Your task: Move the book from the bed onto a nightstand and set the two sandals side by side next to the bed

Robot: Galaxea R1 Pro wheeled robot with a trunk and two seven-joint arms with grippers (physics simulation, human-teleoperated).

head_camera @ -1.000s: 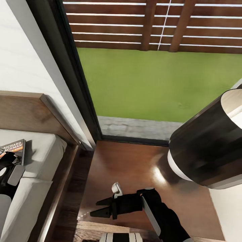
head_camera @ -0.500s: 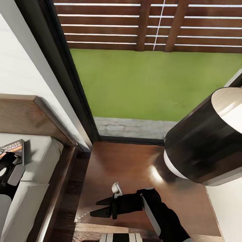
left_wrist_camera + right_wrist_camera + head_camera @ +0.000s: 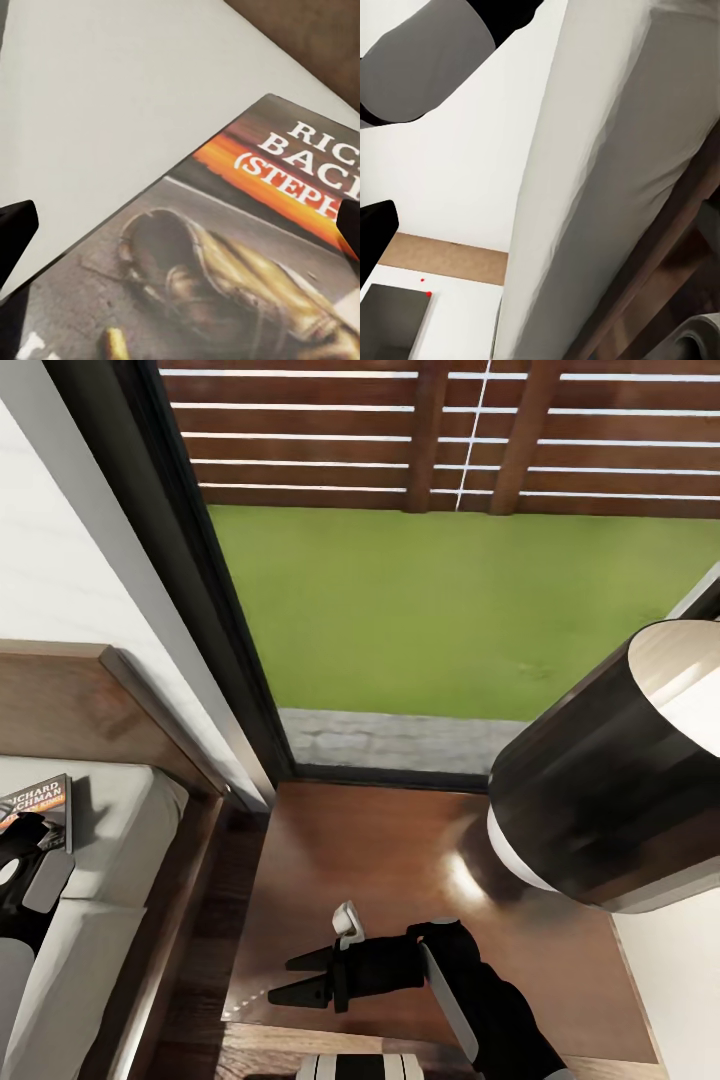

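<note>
Left gripper (image 3: 180, 225) hangs directly over the dark paperback book (image 3: 38, 806), fingertips spread wide to either side of the cover, gripping nothing. Book lies flat on the pale grey mattress of the bed (image 3: 120, 820). Right gripper (image 3: 300, 977), open and empty, hovers above the glossy dark brown nightstand (image 3: 390, 840) beside the black-shaded lamp (image 3: 610, 780). Judgement: book transfer not yet started; sandal step remains.

Lamp (image 3: 610, 790): black shade, white base — looming large at right.
Window frame (image 3: 215, 610): dark, slanting.
Lawn (image 3: 450, 610): bright green outside.
Fence (image 3: 440, 435): brown slats beyond.
</note>
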